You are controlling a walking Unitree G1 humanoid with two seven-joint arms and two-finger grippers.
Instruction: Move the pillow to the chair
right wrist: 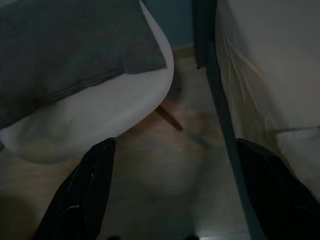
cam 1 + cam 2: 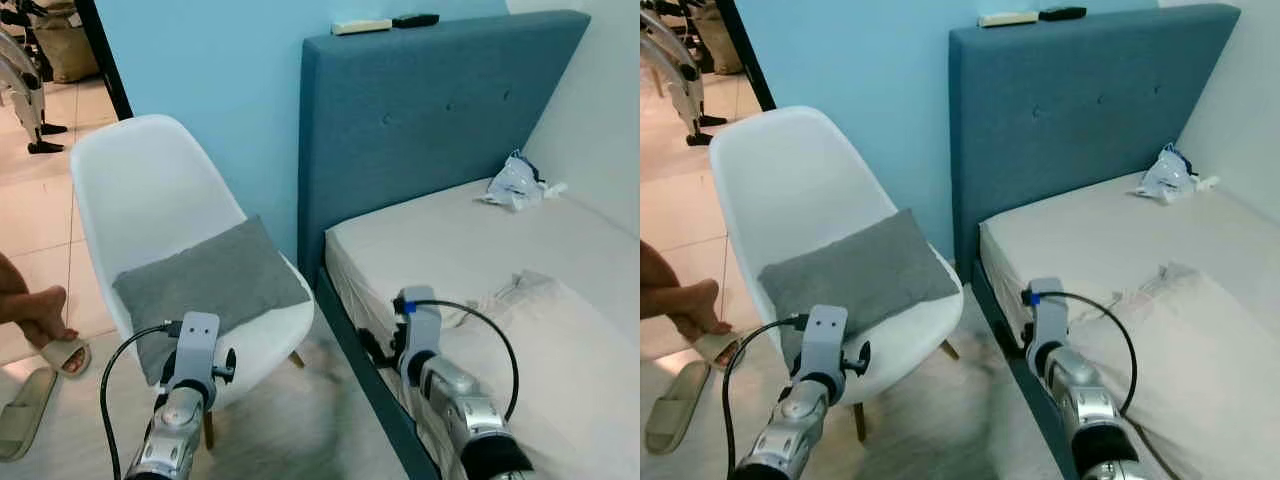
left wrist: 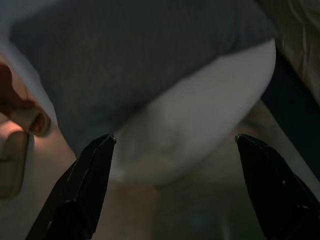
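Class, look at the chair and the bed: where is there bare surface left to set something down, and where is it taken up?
The chair seat is crowded: the grey pillow covers most of it, leaving a bare strip of white along the front edge. The mattress is largely free between the headboard and the rumpled sheet. A plastic bag takes up its far corner by the wall.

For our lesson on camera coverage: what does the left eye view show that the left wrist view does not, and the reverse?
Left eye view alone: the blue headboard, the plastic bag on the mattress, and the right arm. Left wrist view alone: the left gripper, its fingers wide apart. Both share the grey pillow lying on the white chair, and a person's foot in a sandal.
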